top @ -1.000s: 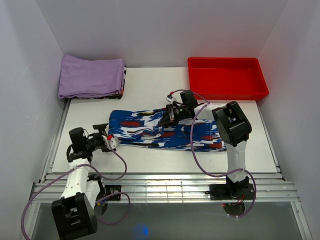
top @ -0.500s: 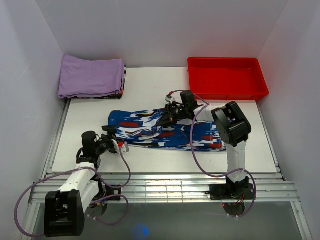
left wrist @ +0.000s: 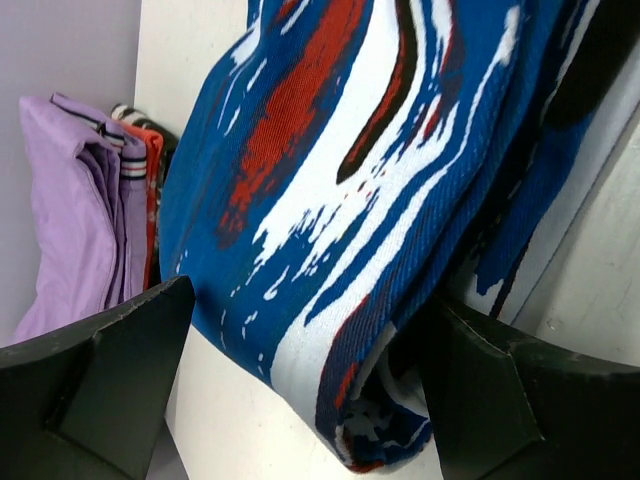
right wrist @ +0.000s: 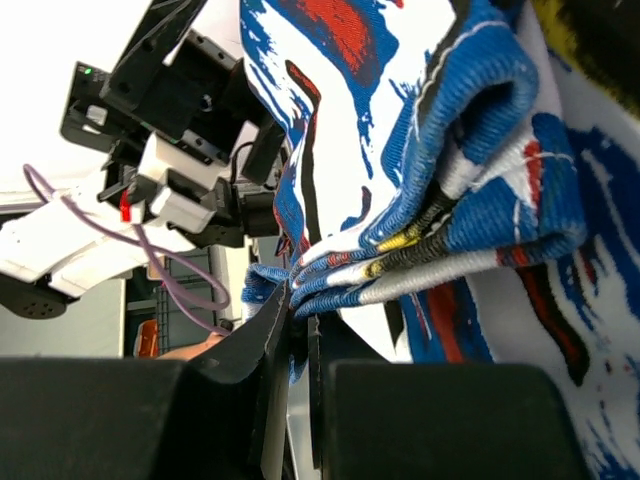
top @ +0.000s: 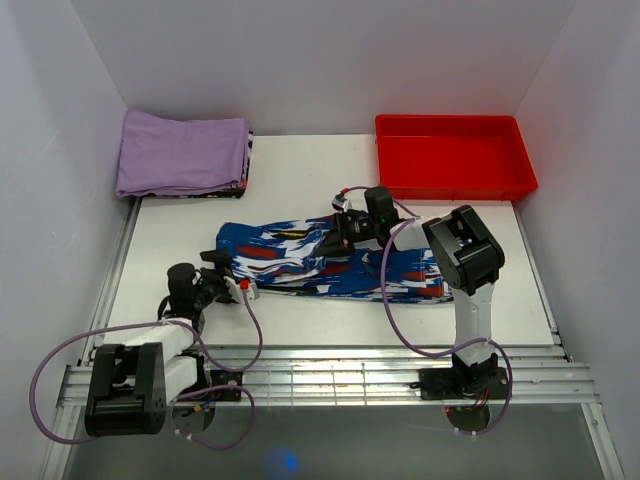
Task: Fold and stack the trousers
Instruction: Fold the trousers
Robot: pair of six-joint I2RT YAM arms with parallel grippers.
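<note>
- Lying lengthwise across the middle of the table, the trousers form a long folded strip, with 1 end toward your left arm and the other beside your right arm.
- Your right fingers are clamped tight on a bunched fold around the middle of the strip's width, near mid-length. Several layers are gathered there. If you lift fast, the inner ones will likely slide out and the fold will open.
- Your left fingers are spread as wide as they go on either side of the left end, holding nothing. If you close too shallow you may catch only the top layer, and the end would peel apart when carried over.
- With 2 grips at unequal heights, the strip could twist and the halves could land skewed.
- The purple cable by your right arm crosses over the cloth. A pull there could snag it and drag the lower layer.
- The lilac cloth pile lies well apart at the far left and the red tray at the far right. A wide swing of the right arm could brush the tray.
</note>
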